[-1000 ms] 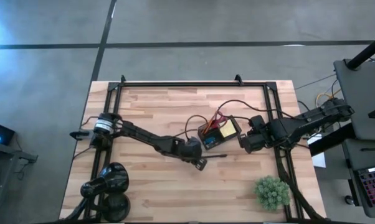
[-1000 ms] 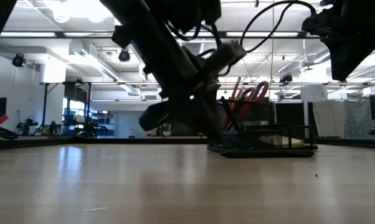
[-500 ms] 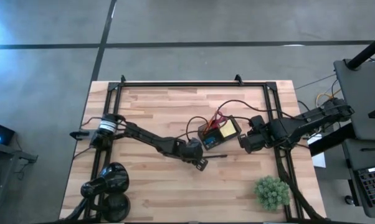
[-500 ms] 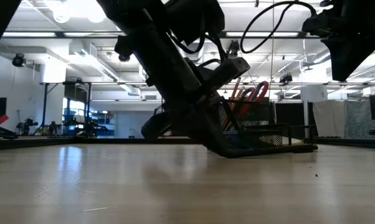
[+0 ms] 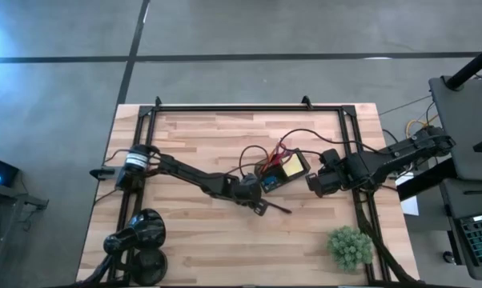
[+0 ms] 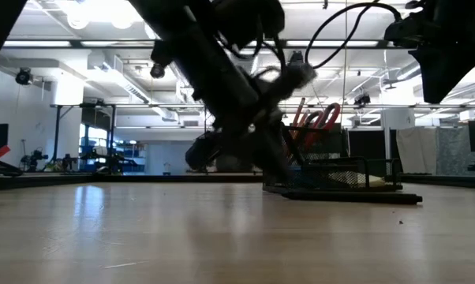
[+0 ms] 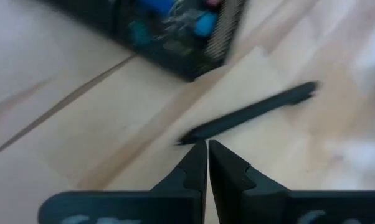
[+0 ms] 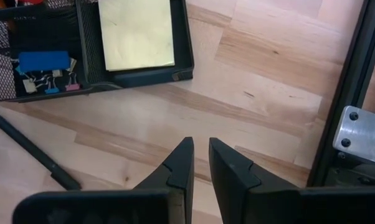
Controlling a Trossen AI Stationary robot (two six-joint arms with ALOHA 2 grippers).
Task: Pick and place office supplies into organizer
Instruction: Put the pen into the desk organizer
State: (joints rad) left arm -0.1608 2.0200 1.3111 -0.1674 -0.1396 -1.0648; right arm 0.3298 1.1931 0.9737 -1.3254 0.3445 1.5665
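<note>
Quick count from my end: I see 1 mesh organizer (image 8: pixel 88 87), 1 yellow note pad (image 8: pixel 136 32), 1 blue piece (image 8: pixel 44 61), 1 black pen (image 8: pixel 32 149) on the table, 1 red-handled scissors (image 6: pixel 316 120), 1 green plant ball (image 5: pixel 349 247).

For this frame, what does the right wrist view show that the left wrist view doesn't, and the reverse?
Only the right wrist view shows the yellow note pad lying in one compartment of the organizer, the black table frame rail, and the right gripper, fingers slightly apart, hovering over bare wood.

Only the left wrist view shows the left gripper, fingers shut and empty, right beside one end of the dark pen.

Both show that pen lying on the table outside the organizer, and the blue piece with small clips in the mesh compartment.
</note>
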